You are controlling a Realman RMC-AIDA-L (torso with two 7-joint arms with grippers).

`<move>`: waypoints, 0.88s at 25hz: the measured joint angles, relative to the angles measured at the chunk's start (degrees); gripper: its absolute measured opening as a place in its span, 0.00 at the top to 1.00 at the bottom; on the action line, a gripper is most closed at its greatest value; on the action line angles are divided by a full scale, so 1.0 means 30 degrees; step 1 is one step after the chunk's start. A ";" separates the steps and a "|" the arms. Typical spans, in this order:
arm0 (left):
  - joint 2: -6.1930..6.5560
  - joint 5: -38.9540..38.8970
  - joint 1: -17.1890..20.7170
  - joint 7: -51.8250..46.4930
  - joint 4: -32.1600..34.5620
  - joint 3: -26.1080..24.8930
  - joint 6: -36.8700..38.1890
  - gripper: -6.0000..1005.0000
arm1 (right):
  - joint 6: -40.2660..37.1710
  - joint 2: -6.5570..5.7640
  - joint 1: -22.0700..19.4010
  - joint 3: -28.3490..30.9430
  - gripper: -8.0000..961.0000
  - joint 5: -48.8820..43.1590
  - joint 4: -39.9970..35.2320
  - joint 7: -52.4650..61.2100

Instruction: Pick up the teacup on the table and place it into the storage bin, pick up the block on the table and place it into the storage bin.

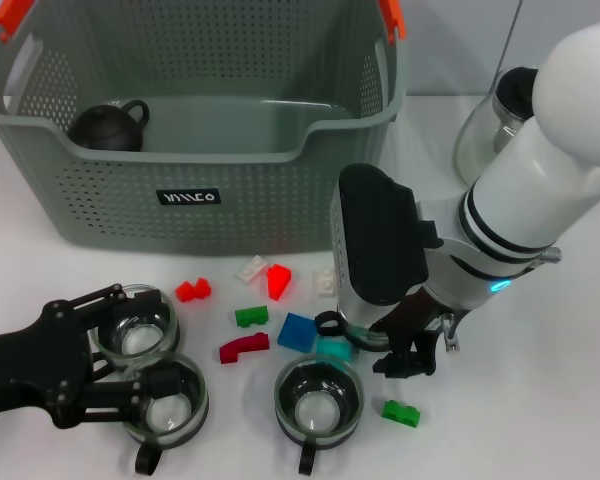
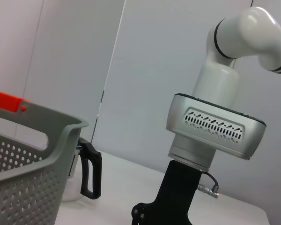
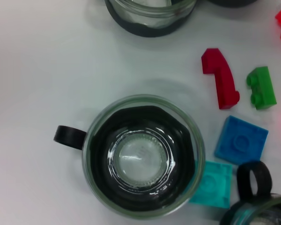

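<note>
Several glass teacups stand on the white table. My left gripper (image 1: 145, 340) is open at the front left, held above two teacups, one finger over each. My right gripper (image 1: 405, 355) hangs low beside a teacup (image 1: 358, 335) whose handle points left. A further teacup (image 1: 318, 400) (image 3: 143, 161) stands in front of that one. Blocks lie between the arms: blue (image 1: 297, 331) (image 3: 241, 145), teal (image 1: 332, 348) (image 3: 210, 185), dark red (image 1: 243, 347) (image 3: 220, 77), green (image 1: 251, 316) (image 3: 261, 87). The grey storage bin (image 1: 280, 200) (image 2: 28, 159) stands behind.
A black teapot (image 1: 110, 125) sits inside the bin at its left. A glass teapot (image 1: 490, 130) stands at the back right; its black handle (image 2: 91, 171) shows beside the bin. More red (image 1: 192, 291), white (image 1: 250, 268) and green (image 1: 401, 412) blocks lie scattered.
</note>
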 joint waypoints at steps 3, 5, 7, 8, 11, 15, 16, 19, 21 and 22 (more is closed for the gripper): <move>0.0001 -0.0001 0.0001 0.0000 0.0001 -0.0001 -0.0001 0.06 | 0.0005 -0.0017 0.0115 0.0100 0.51 -0.0007 0.0140 0.0012; 0.0001 0.0000 0.0002 0.0000 0.0000 0.0000 0.0001 0.06 | -0.0019 -0.0039 0.0152 0.0163 0.60 -0.0011 0.0150 0.0020; 0.0000 0.0000 0.0003 0.0000 0.0000 -0.0001 0.0001 0.06 | -0.0085 -0.0056 0.0188 0.0240 0.68 -0.0016 0.0150 0.0050; 0.0001 0.0000 0.0003 0.0000 0.0000 0.0000 0.0001 0.06 | -0.0113 -0.0061 0.0198 0.0284 0.72 -0.0017 0.0151 0.0059; 0.0000 0.0000 0.0003 0.0001 0.0000 0.0000 0.0001 0.06 | -0.0153 -0.0082 0.0240 0.0417 0.81 -0.0027 0.0159 0.0077; 0.0000 0.0000 0.0004 0.0001 0.0000 -0.0001 0.0013 0.06 | -0.0185 -0.0118 0.0291 0.0582 0.87 -0.0033 0.0167 0.0326; 0.0000 0.0000 0.0004 0.0001 0.0000 0.0000 0.0014 0.06 | -0.0263 -0.0130 0.0301 0.0701 0.88 -0.0031 0.0167 0.0383; 0.0000 0.0001 0.0027 0.0002 0.0000 -0.0001 0.0024 0.06 | -0.1584 -0.0153 0.0263 0.1992 0.93 0.0086 -0.0294 0.0121; 0.0000 0.0001 0.0042 0.0001 0.0006 -0.0001 0.0027 0.06 | -0.3572 -0.0159 0.0190 0.3929 0.94 0.0413 -0.1115 -0.0541; -0.0003 0.0000 0.0047 0.0001 0.0008 0.0003 0.0026 0.06 | -0.4786 -0.0161 0.0190 0.5222 0.94 0.0739 -0.1579 -0.0925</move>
